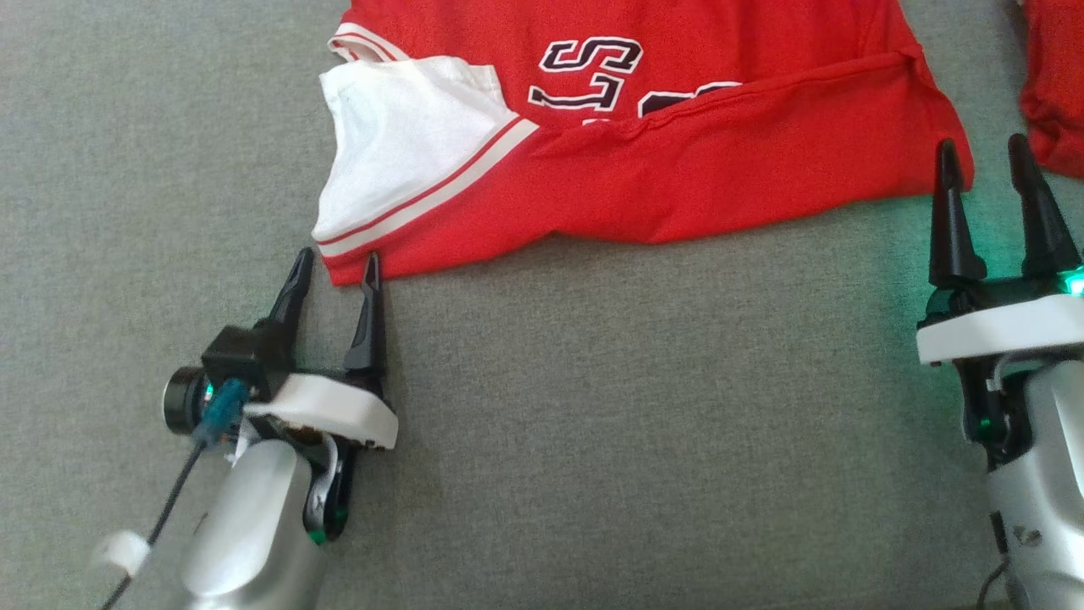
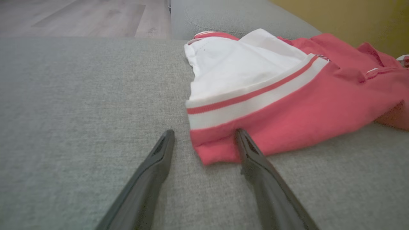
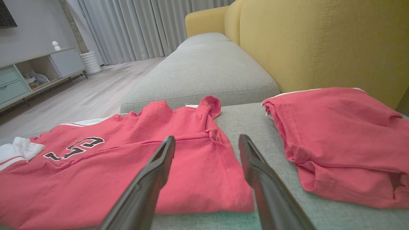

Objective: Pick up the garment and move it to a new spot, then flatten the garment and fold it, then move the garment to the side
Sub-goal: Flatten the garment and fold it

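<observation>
While hovering low over the grey cushion [image 1: 593, 424], left gripper [image 1: 337, 256] is holding its fingers apart, empty, at the folded red garment [image 1: 677, 169]'s near-left corner | right gripper [image 1: 981, 142] is gaping empty by its right edge | second red garment [image 1: 1054, 85] is lying farther right.

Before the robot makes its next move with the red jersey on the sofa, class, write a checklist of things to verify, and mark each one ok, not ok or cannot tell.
1. Left gripper open, holding nothing: ok.
2. Right gripper open, holding nothing: ok.
3. Red jersey has its near corner between the left jaws: ok.
4. Fold lies smooth: not ok; the white sleeve sticks out and the folded edge is wrinkled.
5. Free space on the right: not ok; a second red garment lies there.
6. Bare grey cushion on the left: ok.
</observation>
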Robot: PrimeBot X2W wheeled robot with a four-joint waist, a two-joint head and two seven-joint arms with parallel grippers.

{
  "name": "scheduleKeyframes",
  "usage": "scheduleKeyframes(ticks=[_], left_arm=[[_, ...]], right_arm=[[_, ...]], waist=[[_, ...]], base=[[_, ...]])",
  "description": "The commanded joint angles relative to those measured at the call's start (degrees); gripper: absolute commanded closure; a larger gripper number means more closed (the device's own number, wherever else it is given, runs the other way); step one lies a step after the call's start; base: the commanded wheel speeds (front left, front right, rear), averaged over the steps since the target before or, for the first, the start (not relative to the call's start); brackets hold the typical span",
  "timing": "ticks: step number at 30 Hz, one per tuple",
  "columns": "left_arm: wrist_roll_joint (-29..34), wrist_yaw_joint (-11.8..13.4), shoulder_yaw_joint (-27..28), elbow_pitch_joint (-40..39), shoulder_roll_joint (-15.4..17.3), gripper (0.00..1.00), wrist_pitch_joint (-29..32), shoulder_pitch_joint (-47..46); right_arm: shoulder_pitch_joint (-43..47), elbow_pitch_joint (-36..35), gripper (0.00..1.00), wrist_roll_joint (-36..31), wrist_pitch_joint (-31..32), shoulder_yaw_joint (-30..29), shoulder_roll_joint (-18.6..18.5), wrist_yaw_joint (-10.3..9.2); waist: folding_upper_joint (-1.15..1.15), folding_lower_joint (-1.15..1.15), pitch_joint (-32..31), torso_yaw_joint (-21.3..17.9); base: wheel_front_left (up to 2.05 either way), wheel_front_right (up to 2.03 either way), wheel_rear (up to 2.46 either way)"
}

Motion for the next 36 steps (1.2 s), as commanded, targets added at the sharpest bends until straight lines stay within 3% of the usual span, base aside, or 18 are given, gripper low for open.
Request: scheduleKeyframes(ticks=[1, 3, 4, 6, 17, 18, 19, 20, 26, 36], left_arm=[[-0.64, 0.27, 1.48, 1.98, 1.02, 0.00, 1.71, -0.02], [-1.83, -0.73, 0.92, 3.47, 0.80, 0.00, 5.20, 0.26], [-2.47, -1.44, 0.71, 3.63, 0.68, 0.25, 6.21, 0.42], [-3.60, -2.62, 0.80, 3.14, 0.64, 0.98, 6.24, 0.68], [-3.27, -3.00, 1.36, -4.27, 2.70, 1.00, 0.82, 0.96], [-3.33, -2.97, 1.32, -4.83, 2.70, 1.00, 0.82, 1.00], [-3.33, -2.91, 1.24, -5.29, 2.73, 1.00, 0.84, 1.08], [-3.35, -2.89, 1.15, -5.66, 2.75, 1.00, 0.87, 1.20], [-3.31, -2.55, 0.50, -7.91, 2.83, 1.00, -0.01, 3.70], [-5.00, -1.99, -0.98, -15.10, 3.06, 1.00, 0.47, 15.55]], right_arm=[[0.50, -1.32, 0.00, 0.31, -0.59, 0.69, -0.12, 0.37], [0.60, -0.65, 0.00, 0.38, -0.60, 0.71, -0.01, 0.37], [0.66, -0.13, 0.00, 0.55, -0.60, 0.73, 0.01, 0.37], [0.59, 1.44, 0.00, 1.35, -0.60, 0.82, 0.08, 0.37], [-5.38, 14.15, 0.00, 4.25, 4.03, -0.17, -2.19, 0.37], [-5.89, 15.04, 0.04, 4.83, 4.87, 0.21, -2.22, 0.37], [-6.26, 15.77, 0.58, 5.74, 5.80, 0.69, -2.26, 0.37], [-6.45, 16.37, 1.00, 6.70, 6.56, 0.96, -2.36, 0.37], [-3.96, 16.37, 1.00, 10.24, 7.42, 2.34, -4.89, 0.37], [10.34, 7.50, 1.00, 11.94, 6.75, 1.30, -10.69, 0.37]], waist=[[0.00, 0.01, -0.05, -0.05], [0.00, 0.01, -0.34, -0.05], [0.00, 0.01, -0.55, 0.05], [0.00, 0.01, -0.95, 0.34], [0.00, 0.01, -1.51, 3.03], [0.00, 0.01, -1.58, 3.31], [0.00, 0.01, -1.71, 3.57], [0.00, 0.01, -1.92, 3.79], [0.00, 0.01, -4.47, 4.62], [0.00, 0.01, -9.15, 5.07]], base=[[0.00, 0.00, 0.00], [0.00, 0.00, 0.00], [0.00, 0.00, 0.00], [0.00, 0.00, 0.00], [0.00, 0.00, 0.00], [0.00, 0.00, 0.00], [0.00, 0.00, 0.00], [0.00, 0.00, 0.00], [0.00, 0.00, 0.00], [0.00, 0.00, 0.00]])
